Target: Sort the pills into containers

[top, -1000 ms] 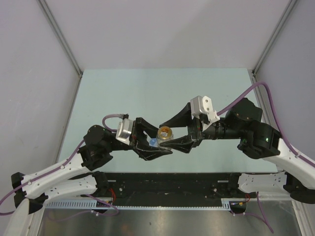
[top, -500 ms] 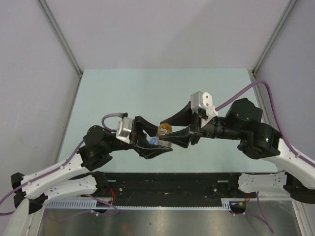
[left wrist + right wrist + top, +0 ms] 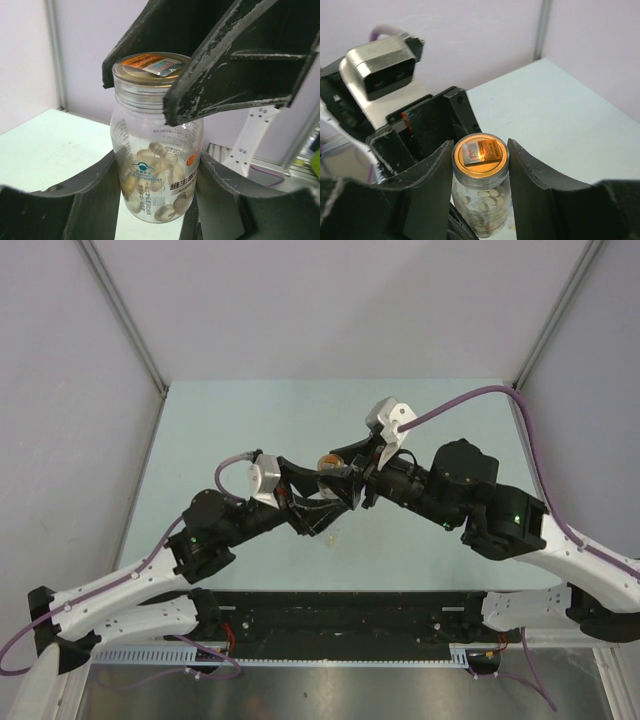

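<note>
A stubby clear jar (image 3: 156, 150) with a gold-orange cap (image 3: 480, 152) is held up off the table, upright. Pale tan pills (image 3: 161, 165) lie inside it. My left gripper (image 3: 155, 197) is shut on the jar's lower body, one finger on each side. From the side, my right gripper (image 3: 480, 162) is shut on the cap, its fingers (image 3: 225, 65) pressing the rim from both sides. In the top view the jar (image 3: 326, 461) shows where the left gripper (image 3: 322, 502) and the right gripper (image 3: 343, 478) meet, over the middle of the table.
The pale green table (image 3: 250, 420) is walled by grey panels left, right and behind. A dark rail (image 3: 340, 605) runs along the near edge between the arm bases. The right arm's purple cable (image 3: 470, 398) loops over the table's right half.
Both arms have carried the jar away from the near edge toward the table's middle and lowered it slightly. The right gripper has turned and closed on the cap.
</note>
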Tool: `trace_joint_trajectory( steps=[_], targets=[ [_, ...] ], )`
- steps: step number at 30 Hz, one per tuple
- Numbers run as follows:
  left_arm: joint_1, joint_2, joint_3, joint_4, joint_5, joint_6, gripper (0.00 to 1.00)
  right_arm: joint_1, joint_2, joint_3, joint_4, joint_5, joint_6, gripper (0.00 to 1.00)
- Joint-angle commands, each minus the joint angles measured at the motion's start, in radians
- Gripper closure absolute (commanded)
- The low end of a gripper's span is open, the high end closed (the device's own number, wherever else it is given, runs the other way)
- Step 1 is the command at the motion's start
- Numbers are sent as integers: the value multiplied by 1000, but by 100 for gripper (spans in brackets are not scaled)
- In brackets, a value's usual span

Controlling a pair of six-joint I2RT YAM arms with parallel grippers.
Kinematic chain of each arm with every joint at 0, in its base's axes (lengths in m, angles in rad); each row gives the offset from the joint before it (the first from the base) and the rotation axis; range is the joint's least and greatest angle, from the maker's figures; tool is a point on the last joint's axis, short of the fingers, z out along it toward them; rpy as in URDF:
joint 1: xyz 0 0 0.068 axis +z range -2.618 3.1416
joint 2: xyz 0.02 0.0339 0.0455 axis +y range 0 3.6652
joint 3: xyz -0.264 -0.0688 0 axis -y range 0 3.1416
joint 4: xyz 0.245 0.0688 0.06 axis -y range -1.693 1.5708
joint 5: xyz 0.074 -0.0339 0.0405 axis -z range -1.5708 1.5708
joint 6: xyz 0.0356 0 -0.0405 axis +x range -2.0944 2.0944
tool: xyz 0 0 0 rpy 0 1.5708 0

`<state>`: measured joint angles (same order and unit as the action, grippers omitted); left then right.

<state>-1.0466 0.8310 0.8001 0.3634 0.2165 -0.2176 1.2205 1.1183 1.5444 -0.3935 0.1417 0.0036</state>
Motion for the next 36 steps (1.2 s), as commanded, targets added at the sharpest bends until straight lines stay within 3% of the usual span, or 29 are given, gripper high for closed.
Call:
trace_joint_trajectory(
  steps=[1,5,8,9,10,11,12,21,29,36],
  targets=[
    [0,22,71,34,-134,86,100,11,41,34,-4,338,44,95],
    [-1,39,91,25,-146,95,100,43,48,34,8,432,46,90],
    [-1,36,91,20,-146,96,100,68,38,34,15,427,21,62],
    [0,33,90,19,-146,96,99,74,34,33,18,405,12,45],
    [-1,33,88,17,-147,96,100,76,29,31,22,389,6,40],
    [0,28,85,16,-147,93,99,82,15,28,27,353,0,26],
    [-1,25,83,14,-147,92,100,85,8,20,30,336,-1,22],
    [-1,-44,59,-32,-86,55,100,80,-118,13,16,202,-26,13],
    [-3,-44,70,-44,225,-6,99,51,-186,37,-51,-245,-79,12],
    [-30,0,106,-44,366,12,100,50,-166,37,-97,-324,-128,12]
  ],
)
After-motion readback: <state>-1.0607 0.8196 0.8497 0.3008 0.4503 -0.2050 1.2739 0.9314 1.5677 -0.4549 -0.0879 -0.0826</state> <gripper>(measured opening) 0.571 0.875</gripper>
